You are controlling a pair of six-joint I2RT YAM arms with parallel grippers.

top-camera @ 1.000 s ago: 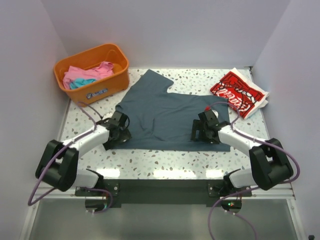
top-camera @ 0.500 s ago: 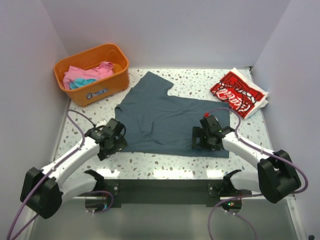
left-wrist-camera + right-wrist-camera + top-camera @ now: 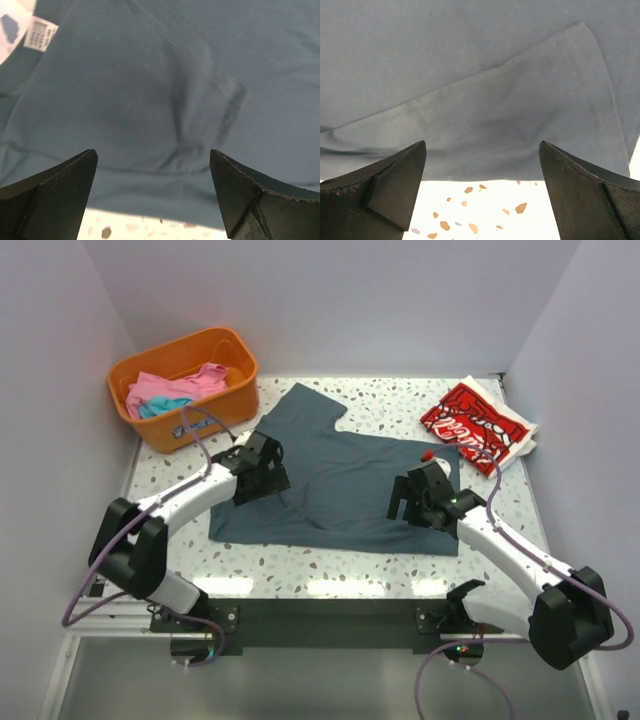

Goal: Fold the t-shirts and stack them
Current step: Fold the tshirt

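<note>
The slate-blue t-shirt [image 3: 340,475] lies spread flat on the speckled table [image 3: 330,570]. My left gripper [image 3: 258,468] is open and empty, hovering over the shirt's left part; in the left wrist view [image 3: 152,200] the cloth [image 3: 150,90], a white label [image 3: 37,32] and the shirt's edge show between the fingers. My right gripper [image 3: 415,495] is open and empty over the shirt's right part; the right wrist view [image 3: 482,200] shows a hemmed fold [image 3: 530,110] and bare table below. The red t-shirt with white lettering [image 3: 472,423] lies folded at the far right. Pink [image 3: 155,390] and turquoise [image 3: 160,406] shirts lie in the basket.
The orange plastic basket [image 3: 205,422] stands at the far left corner. White walls close in the table on the left, back and right. A dark rail [image 3: 320,615] with the arm bases runs along the near edge.
Both grippers were low at the shirt's near edge. The left has moved up and right over the shirt's left part, the right slightly farther back. The shirt's near-left corner now lies farther left.
</note>
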